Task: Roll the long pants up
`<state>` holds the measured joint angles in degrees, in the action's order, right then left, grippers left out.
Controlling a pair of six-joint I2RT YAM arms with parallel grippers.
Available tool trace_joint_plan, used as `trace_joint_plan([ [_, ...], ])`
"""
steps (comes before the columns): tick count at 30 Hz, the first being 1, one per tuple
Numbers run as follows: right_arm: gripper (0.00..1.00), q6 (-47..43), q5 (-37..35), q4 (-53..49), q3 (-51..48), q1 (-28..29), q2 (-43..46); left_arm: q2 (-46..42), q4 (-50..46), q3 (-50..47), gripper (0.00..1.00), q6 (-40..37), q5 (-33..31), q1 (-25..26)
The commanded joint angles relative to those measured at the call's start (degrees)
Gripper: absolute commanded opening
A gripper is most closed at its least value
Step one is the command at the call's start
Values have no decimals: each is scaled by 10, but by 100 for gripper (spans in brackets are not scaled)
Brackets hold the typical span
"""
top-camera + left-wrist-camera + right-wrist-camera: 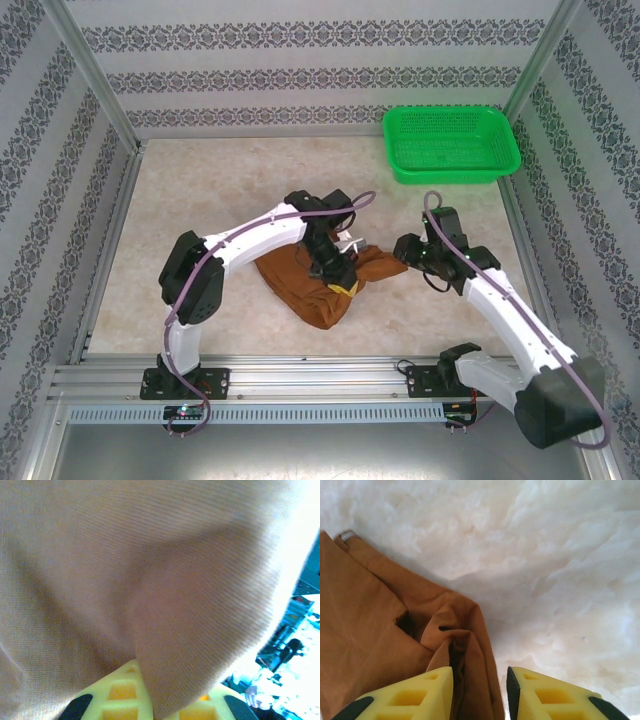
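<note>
- Top external view. The long pants (300, 295) lie bunched in a rust-brown heap at mid-table (200, 200), well apart from the green basket (452, 145) in the far right corner. The heap's long axis runs roughly left to right, with one lobe sagging toward the near edge. The left gripper (338, 272) sits on the heap's upper middle. The right gripper (410, 252) stands at its right-hand end, so the fabric lies to that gripper's left.
- Left wrist view. The pants (125, 555) cover almost the whole frame. A fold runs down between the yellow pads (117, 692) of the left gripper (150, 702). The jaws are closed on that fold, so the cloth is pinched.
- Right wrist view. The right gripper (480, 695) has its jaws partly parted. A creased edge of the pants (365, 630) lies in the gap, and nothing shows it being squeezed. The rest of the cloth spreads left of the fingers. A small pale tab (347, 535) marks its far corner, and bare table (560, 555) lies to the right.
- Judgement. The left arm is the nearer one and has the only firm hold. Any further rolling appears to depend on that grip, turning across the left-to-right axis, while the right gripper must work leftward into the bundle.
</note>
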<state>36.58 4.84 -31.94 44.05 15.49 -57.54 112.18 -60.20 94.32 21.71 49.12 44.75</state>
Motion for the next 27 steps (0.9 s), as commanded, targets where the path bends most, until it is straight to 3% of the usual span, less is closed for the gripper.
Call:
trace_joint_plan([
  [1,43,6,-35,-12,0,-11,40,-39,107,-58,0,59,71,-12],
  [6,48,10,-28,-21,13,-14,28,-66,210,-138,0,115,97,-21],
  [10,47,13,56,-2,12,-12,6,-87,330,-212,0,191,139,-46],
  [15,45,17,63,13,19,25,-20,-68,248,-208,0,136,139,-94],
  [19,36,18,70,29,42,53,-54,-41,200,-216,0,89,131,-143],
  [23,7,19,85,56,69,79,-109,-10,168,-222,0,43,127,-173],
  [25,0,18,93,70,84,92,-144,5,157,-219,0,27,124,-177],
  [27,0,15,107,79,107,102,-185,14,160,-225,0,22,119,-181],
])
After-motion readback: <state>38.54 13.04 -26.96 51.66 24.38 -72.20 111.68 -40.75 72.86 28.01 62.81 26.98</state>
